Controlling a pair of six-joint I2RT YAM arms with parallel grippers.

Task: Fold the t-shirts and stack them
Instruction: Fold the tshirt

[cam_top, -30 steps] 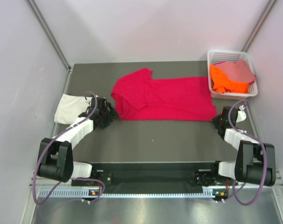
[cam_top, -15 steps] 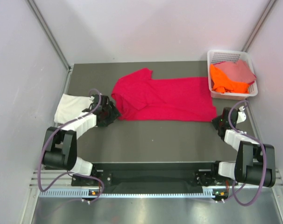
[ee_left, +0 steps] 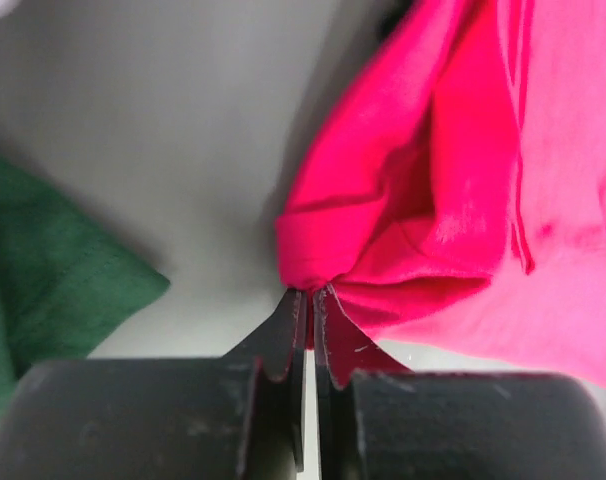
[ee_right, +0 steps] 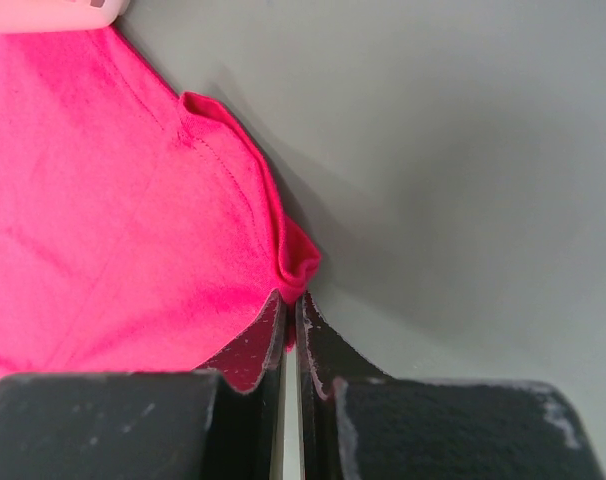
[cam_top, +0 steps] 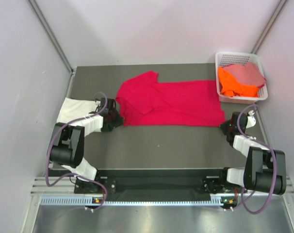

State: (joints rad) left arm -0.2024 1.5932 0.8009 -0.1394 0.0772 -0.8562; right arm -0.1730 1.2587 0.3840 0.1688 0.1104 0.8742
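I count five t-shirts and my two end effectors. The crimson t-shirt (cam_top: 171, 102) lies spread on the counter (cam_top: 161, 141) just beside the white basket (cam_top: 229, 57), which holds the orange t-shirt (cam_top: 232, 83) and the dusty pink t-shirt (cam_top: 247, 73). The cream-white t-shirt (cam_top: 72, 109) lies beyond the crimson one, farthest from the basket. From above, my left end effector (cam_top: 116, 119) and right end effector (cam_top: 225, 126) sit at the crimson one's near corners. Only the wrist views show each clamped on a pinch of crimson fabric.
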